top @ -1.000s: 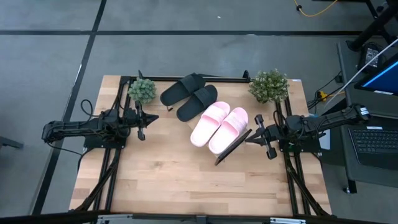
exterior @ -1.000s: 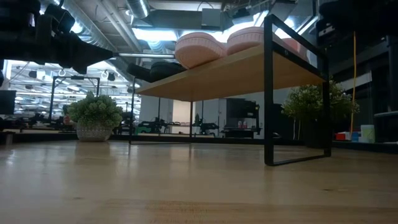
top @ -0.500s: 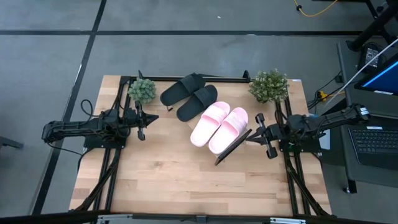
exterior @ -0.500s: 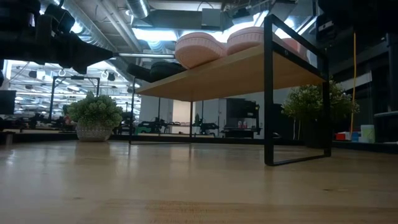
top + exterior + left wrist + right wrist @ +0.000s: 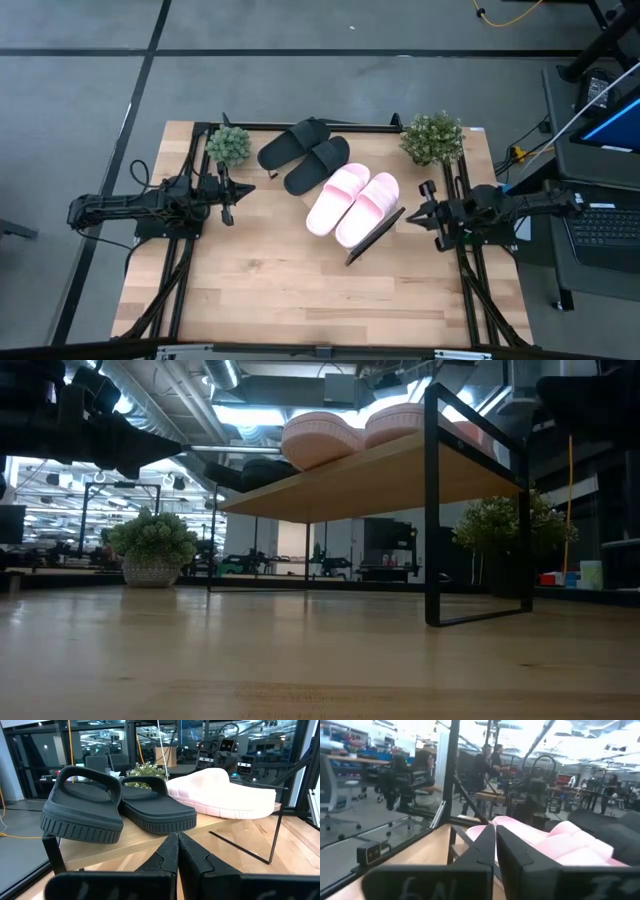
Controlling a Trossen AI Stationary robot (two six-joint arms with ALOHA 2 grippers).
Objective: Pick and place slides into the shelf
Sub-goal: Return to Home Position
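The black slides (image 5: pixel 304 155) lie far-left and the pink slides (image 5: pixel 352 205) near-right on the shelf (image 5: pixel 380 480). The left gripper (image 5: pixel 246 188) and right gripper (image 5: pixel 409 218) flank it over the counter (image 5: pixel 300 290), jaws pressed together, holding nothing.

Pale pink slides (image 5: pixel 352 203), matte black slides (image 5: pixel 303 155), light wood-grain shelf (image 5: pixel 380 478).

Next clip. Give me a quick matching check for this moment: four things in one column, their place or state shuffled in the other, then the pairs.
Things:
1. black slides
2. pink slides
3. left tool
4. right tool

Place or state:
A. shut, pointing at the pink pair
B. on the shelf, at the end nearer the left arm
C. shut, pointing at the black pair
D. on the shelf, at the end nearer the right arm

Pairs: 1-B, 2-D, 3-C, 4-A
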